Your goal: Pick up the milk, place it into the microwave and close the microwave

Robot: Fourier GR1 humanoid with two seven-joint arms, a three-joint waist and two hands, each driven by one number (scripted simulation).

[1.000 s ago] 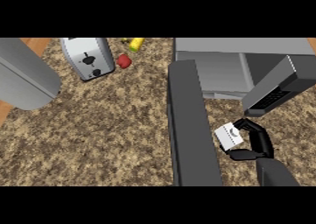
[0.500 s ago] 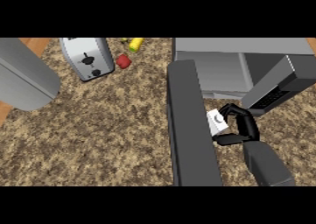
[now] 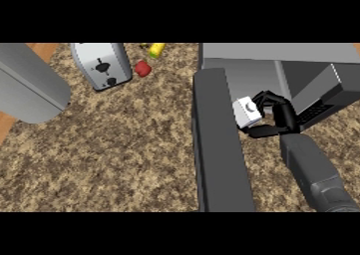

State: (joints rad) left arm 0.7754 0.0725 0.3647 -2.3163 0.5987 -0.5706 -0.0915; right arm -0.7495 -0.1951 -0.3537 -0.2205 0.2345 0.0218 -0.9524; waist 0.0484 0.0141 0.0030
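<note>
The right hand (image 3: 274, 117) has its fingers (image 3: 265, 96) curled around the milk (image 3: 249, 110), a small white carton held at the mouth of the microwave (image 3: 285, 64), between the open door (image 3: 219, 144) at nine o'clock and the dark side wall at three o'clock. The carton looks tilted, so it may tip over if it is released before its base sits flat on the grey cavity floor. The gap is narrow: the carton could clip the door's edge or the forearm could brush the wall. Open room lies at twelve o'clock, deeper inside. A large grey object shows at ten o'clock, well apart; the left arm is out of view. A toaster (image 3: 101, 64) stands on the worktop (image 3: 116, 159) at eleven o'clock.
</note>
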